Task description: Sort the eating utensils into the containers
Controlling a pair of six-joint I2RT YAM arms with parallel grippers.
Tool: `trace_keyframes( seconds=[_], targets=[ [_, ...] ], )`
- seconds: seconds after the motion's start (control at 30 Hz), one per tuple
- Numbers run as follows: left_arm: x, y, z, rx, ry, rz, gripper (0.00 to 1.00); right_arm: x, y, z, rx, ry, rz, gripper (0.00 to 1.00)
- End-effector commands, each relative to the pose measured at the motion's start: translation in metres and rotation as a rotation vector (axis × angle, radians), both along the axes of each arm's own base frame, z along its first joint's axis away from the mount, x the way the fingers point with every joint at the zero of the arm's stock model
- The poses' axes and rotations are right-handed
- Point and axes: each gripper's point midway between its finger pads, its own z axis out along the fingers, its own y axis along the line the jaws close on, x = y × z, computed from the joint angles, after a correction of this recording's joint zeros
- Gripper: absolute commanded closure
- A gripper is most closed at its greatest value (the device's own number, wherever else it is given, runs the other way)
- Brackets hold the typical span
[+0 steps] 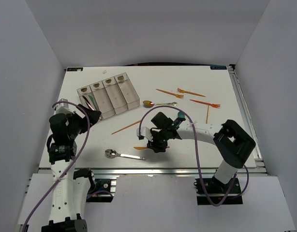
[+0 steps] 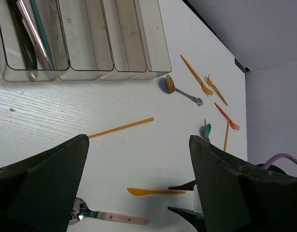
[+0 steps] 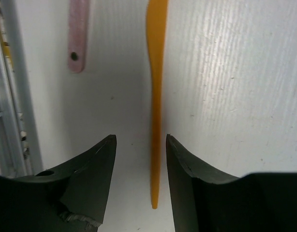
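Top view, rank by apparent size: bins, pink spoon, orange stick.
1. bins, largest by far
2. pink spoon
3. orange stick, a bit shorter than the spoon and much thinner

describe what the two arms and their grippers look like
Both arms are built alike: white tubular links between chunky black joint housings. The left arm and right arm each carry a purple cable looping loosely alongside. The left gripper and right gripper have two matte black, wedge-shaped fingers tapering to blunt tips. No markings are readable.
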Motion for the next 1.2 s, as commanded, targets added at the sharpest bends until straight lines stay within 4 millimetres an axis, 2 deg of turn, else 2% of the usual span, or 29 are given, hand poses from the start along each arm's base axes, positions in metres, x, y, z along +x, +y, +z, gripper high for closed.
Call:
trace_keyframes(
  seconds=[0.0,0.13,0.2,0.23,0.27,0.3,0.33,0.4,0.47,0.6,0.63,0.67,0.7,0.73,0.77,0.8,0.83,0.87,0.9,0.93,0.97,1.1,1.17],
  targets=[
    [-0.005,-0.004,0.001,-0.058,-0.005,0.009,0.05,0.020,0.003,-0.009,-0.026,-0.064,-0.058,0.49],
    [-0.009,-0.014,-0.003,-0.136,-0.007,-0.010,0.05,0.026,-0.007,-0.027,-0.068,-0.122,-0.082,0.53],
    [-0.011,-0.018,-0.008,-0.177,-0.010,-0.015,0.05,0.027,-0.012,-0.033,-0.080,-0.131,-0.088,0.59],
    [-0.013,-0.026,-0.004,-0.240,-0.032,-0.037,0.05,0.022,-0.018,-0.039,-0.093,-0.123,-0.084,0.72],
    [-0.013,-0.026,-0.010,-0.244,-0.018,-0.035,0.05,0.022,-0.018,-0.039,-0.089,-0.126,-0.085,0.72],
    [-0.016,-0.031,-0.011,-0.283,-0.017,-0.051,0.05,0.019,-0.022,-0.043,-0.097,-0.116,-0.083,0.82],
    [-0.015,-0.033,-0.008,-0.297,-0.037,-0.062,0.06,0.018,-0.022,-0.042,-0.093,-0.115,-0.083,0.86],
    [-0.018,-0.040,-0.019,-0.365,-0.008,-0.077,0.07,0.015,-0.023,-0.042,-0.090,-0.110,-0.081,1.00],
    [-0.016,-0.044,-0.020,-0.429,0.000,-0.082,0.08,0.015,-0.022,-0.038,-0.082,-0.108,-0.079,1.00],
    [-0.014,-0.054,-0.026,-0.475,0.038,-0.116,0.11,0.020,-0.012,-0.012,-0.008,-0.081,-0.069,1.00],
    [-0.013,-0.057,-0.027,-0.485,0.045,-0.119,0.15,0.027,-0.002,0.007,0.041,-0.089,-0.069,1.00],
    [-0.012,-0.059,-0.027,-0.488,0.044,-0.126,0.17,0.034,0.001,0.017,0.067,-0.076,-0.093,1.00],
    [-0.012,-0.066,-0.025,-0.493,0.040,-0.153,0.19,0.032,0.004,0.026,0.088,-0.040,-0.096,1.00],
    [-0.009,-0.068,-0.027,-0.498,0.046,-0.143,0.22,0.040,0.016,0.049,0.136,-0.047,-0.099,1.00],
    [-0.007,-0.073,-0.028,-0.505,0.052,-0.144,0.23,0.041,0.021,0.060,0.160,-0.037,-0.101,1.00],
    [-0.010,-0.092,-0.025,-0.496,0.045,-0.211,0.24,0.038,0.027,0.070,0.186,0.002,-0.117,1.00],
    [-0.003,-0.096,-0.028,-0.484,0.055,-0.190,0.25,0.041,0.034,0.087,0.220,0.007,-0.124,1.00],
    [-0.001,-0.103,-0.029,-0.478,0.060,-0.198,0.26,0.040,0.038,0.094,0.236,0.020,-0.136,1.00],
    [-0.006,-0.122,-0.029,-0.470,0.073,-0.253,0.26,0.041,0.041,0.099,0.242,0.052,-0.188,1.00],
    [0.002,-0.127,-0.033,-0.448,0.097,-0.236,0.26,0.049,0.046,0.107,0.255,0.044,-0.230,1.00],
    [-0.002,-0.141,-0.035,-0.426,0.113,-0.279,0.26,0.060,0.045,0.108,0.243,0.019,-0.292,1.00],
    [0.006,-0.159,-0.038,-0.380,0.142,-0.298,0.26,0.083,0.046,0.118,0.244,-0.008,-0.474,1.00],
    [0.012,-0.166,-0.034,-0.371,0.128,-0.307,0.26,0.080,0.049,0.123,0.273,0.007,-0.473,1.00]
  ],
)
